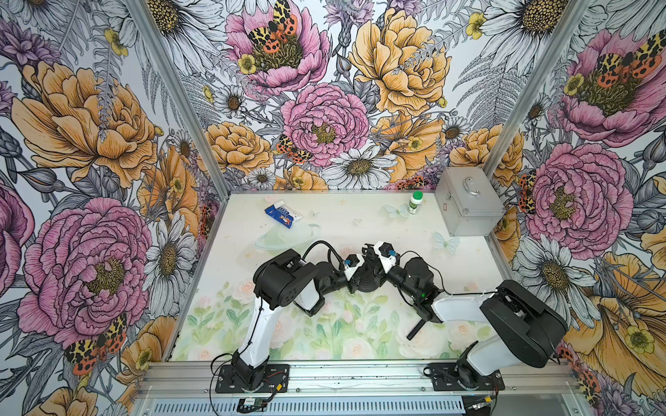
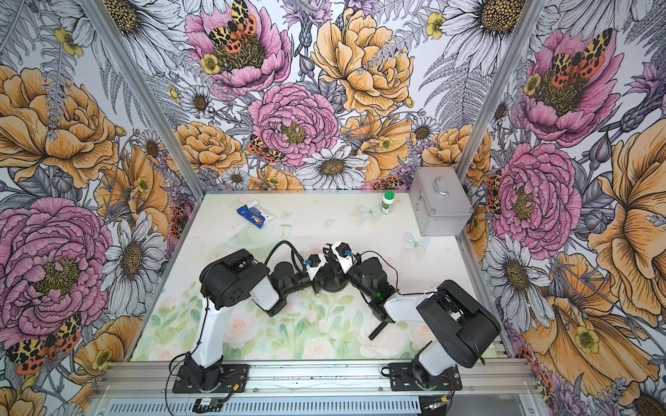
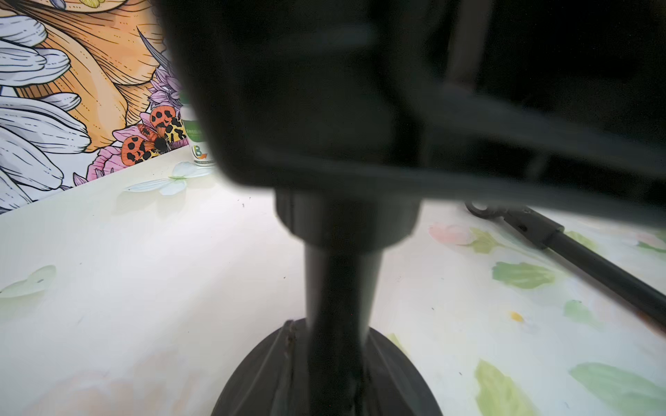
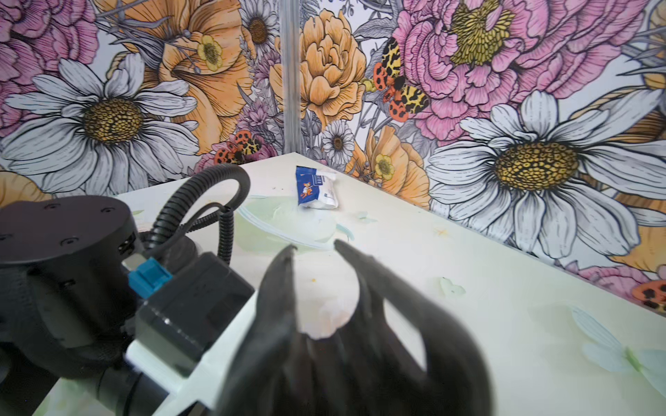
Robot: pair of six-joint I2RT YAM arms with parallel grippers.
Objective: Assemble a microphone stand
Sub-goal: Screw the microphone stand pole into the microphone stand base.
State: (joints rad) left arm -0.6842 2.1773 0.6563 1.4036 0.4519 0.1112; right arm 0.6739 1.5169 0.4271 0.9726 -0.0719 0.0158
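In both top views the stand's round black base sits mid-table with both grippers crowded over it. The left wrist view shows its black post upright, dead centre, with a wider collar above. My left gripper is at the post low down; dark fingers and base merge, so its state is unclear. My right gripper is closed round the post's upper end, tips slightly apart. A black rod lies on the table, partly under the right arm.
A blue-and-white packet lies at the back left. A green-capped bottle stands at the back, next to a closed metal case in the back right corner. Flowered walls enclose three sides.
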